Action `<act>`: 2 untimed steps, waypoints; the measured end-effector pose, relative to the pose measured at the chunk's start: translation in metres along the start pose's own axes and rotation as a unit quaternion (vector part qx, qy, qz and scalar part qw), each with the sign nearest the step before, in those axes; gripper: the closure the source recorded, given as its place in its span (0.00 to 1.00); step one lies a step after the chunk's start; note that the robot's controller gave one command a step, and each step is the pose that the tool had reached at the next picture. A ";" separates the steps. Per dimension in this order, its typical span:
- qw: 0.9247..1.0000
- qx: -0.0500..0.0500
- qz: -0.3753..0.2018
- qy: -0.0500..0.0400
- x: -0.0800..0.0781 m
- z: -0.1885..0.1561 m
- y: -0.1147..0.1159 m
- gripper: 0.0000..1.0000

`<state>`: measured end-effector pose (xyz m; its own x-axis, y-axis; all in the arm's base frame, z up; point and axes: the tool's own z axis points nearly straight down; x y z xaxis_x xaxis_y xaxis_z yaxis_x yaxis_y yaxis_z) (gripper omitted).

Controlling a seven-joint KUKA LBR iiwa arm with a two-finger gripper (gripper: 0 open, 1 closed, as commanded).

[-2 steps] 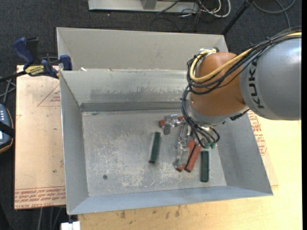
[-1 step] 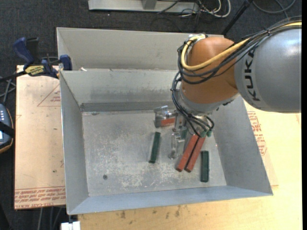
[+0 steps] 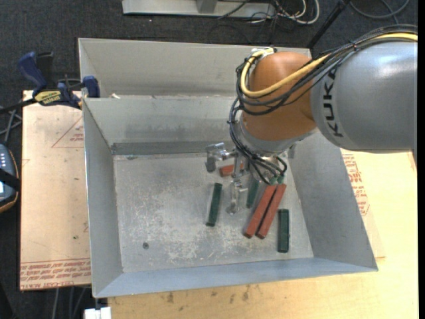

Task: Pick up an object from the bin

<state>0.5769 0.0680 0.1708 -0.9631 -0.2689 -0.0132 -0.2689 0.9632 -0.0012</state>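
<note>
My gripper [image 3: 234, 198] hangs low over the middle right of the bin floor, under the orange wrist cover. Just left of it a dark green stick [image 3: 214, 205] lies nearly upright in the picture. To its right two red-orange sticks [image 3: 264, 210] lie side by side, slanted, with a second dark green stick [image 3: 252, 193] partly tucked under the arm's cables. A small red piece [image 3: 228, 170] shows close beside the gripper's body; I cannot tell whether it touches it.
Another dark green stick [image 3: 283, 230] lies near the bin's right wall, toward the front. The arm and its cover hide the back right of the floor. The floor's left half is bare, scuffed metal.
</note>
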 end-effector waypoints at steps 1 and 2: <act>0.996 -0.001 -0.094 0.006 0.008 0.047 0.004 0.00; 0.990 -0.002 -0.144 0.005 0.007 0.100 -0.017 1.00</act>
<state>0.5756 0.0497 0.0708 -0.8465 -0.5325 -0.0033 -0.5325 0.8465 0.0007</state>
